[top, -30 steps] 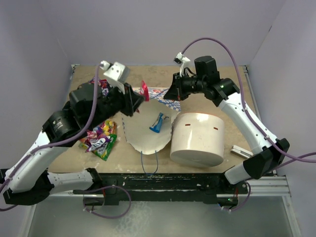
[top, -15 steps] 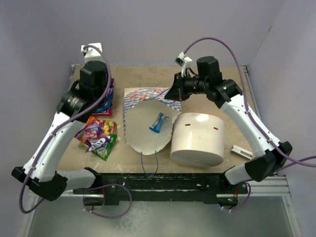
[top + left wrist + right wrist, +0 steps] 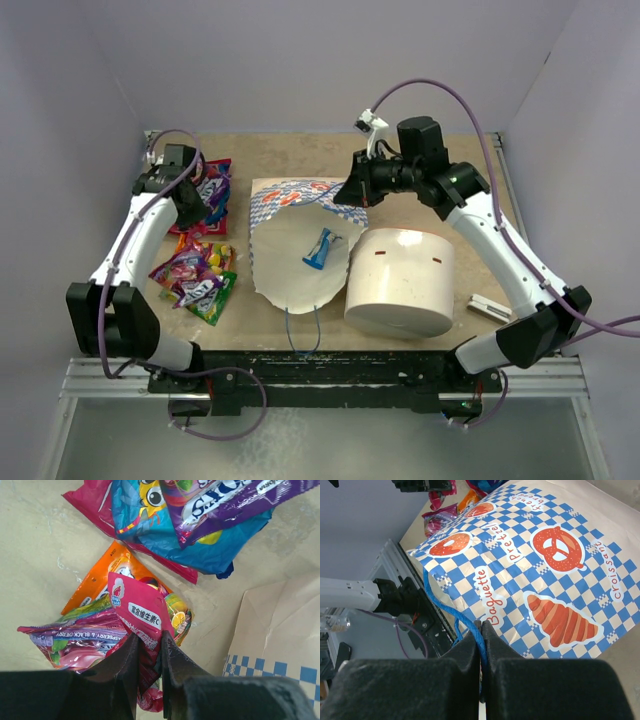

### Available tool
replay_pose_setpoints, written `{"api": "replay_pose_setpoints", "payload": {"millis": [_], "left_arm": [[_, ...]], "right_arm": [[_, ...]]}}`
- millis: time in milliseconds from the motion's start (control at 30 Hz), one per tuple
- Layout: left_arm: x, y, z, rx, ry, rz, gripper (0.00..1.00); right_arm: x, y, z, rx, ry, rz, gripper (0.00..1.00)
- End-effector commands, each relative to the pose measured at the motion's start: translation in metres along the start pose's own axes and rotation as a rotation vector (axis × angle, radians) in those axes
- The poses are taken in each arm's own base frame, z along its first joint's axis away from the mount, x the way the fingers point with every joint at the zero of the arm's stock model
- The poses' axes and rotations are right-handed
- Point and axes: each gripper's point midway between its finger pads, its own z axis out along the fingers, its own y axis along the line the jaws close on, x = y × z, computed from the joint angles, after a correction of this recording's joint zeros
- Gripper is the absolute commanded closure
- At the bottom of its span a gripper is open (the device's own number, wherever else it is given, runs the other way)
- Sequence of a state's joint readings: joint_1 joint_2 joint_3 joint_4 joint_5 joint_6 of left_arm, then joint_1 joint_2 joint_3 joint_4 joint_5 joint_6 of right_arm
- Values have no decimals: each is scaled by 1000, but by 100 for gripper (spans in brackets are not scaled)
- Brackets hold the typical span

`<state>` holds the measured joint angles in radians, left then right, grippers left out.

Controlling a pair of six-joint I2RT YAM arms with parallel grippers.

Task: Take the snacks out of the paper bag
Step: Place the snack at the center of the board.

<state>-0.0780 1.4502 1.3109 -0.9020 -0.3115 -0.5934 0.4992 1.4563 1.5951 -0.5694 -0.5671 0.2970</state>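
The left gripper [image 3: 149, 652] is clamped on a pink packet [image 3: 142, 612], pinching its upper end so the packet hangs down from the fingers over the table [image 3: 420, 160]. The step in hand looks like setting this packet down with the other snacks [image 3: 195, 275], which lie at the left of the top view, just beside the paper bag [image 3: 300, 240]. To do it well, bring the packet low over the heap before letting go, so that it lies flat and does not slide, and drop it clear of the bag's edge at the lower right of the left wrist view.

The right gripper [image 3: 481, 630] is closed on the bag's blue cord handle [image 3: 445, 607]; a steady pinch there should hold the mouth open for the next reach.

Only the top view shows the white inside of the bag, where a blue packet [image 3: 319, 248] is yet to be taken, and the white cylinder [image 3: 400, 280] against the bag's right side. Only the wrist views show the grip on the pink packet, which the arm hides from above. The right wrist view best shows the cord between the fingers and the checkered outside of the bag
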Motion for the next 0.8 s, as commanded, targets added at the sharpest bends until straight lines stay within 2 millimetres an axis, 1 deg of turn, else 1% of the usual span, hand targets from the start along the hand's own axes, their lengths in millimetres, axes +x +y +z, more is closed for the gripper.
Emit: {"api": "replay_pose_setpoints", "payload": {"millis": [0,167,233,300,333,367,400,467,500,533,600,667,700,767], "left_arm": [[3,1,5,-20,43,-128,100],[16,11,28,-88,116,-122,100],[19,14,36,-107,137,-115,100],[18,15,39,-115,144,-110,100],[16,13,39,-106,140,-109,95],[14,11,39,-95,134,-111,86],[11,10,38,-84,122,-116,80],[4,10,32,-74,93,-129,75],[0,12,28,-77,75,-141,68],[-3,14,23,-80,59,-148,60],[-10,15,12,-66,23,-161,41],[-14,16,0,-45,-4,-169,27],[-16,17,-6,-38,-12,-174,23],[-17,15,-18,-7,-17,-173,21]], "right_arm": [[-12,13,-13,-21,-59,-38,100],[-10,12,-13,-15,-62,-42,100],[-10,12,-13,-16,-61,-42,100],[-10,12,-13,-16,-60,-41,100],[-9,11,-12,-16,-59,-41,100],[-9,11,-13,-15,-59,-42,100],[-8,11,-13,-14,-58,-41,100],[-8,11,-13,-14,-57,-40,100],[-7,11,-13,-13,-57,-40,100],[-7,11,-13,-12,-56,-41,100],[-7,11,-14,-10,-59,-41,100],[-6,11,-14,-10,-59,-42,100],[-6,10,-14,-9,-59,-41,100],[-6,10,-13,-11,-57,-40,100]]}}
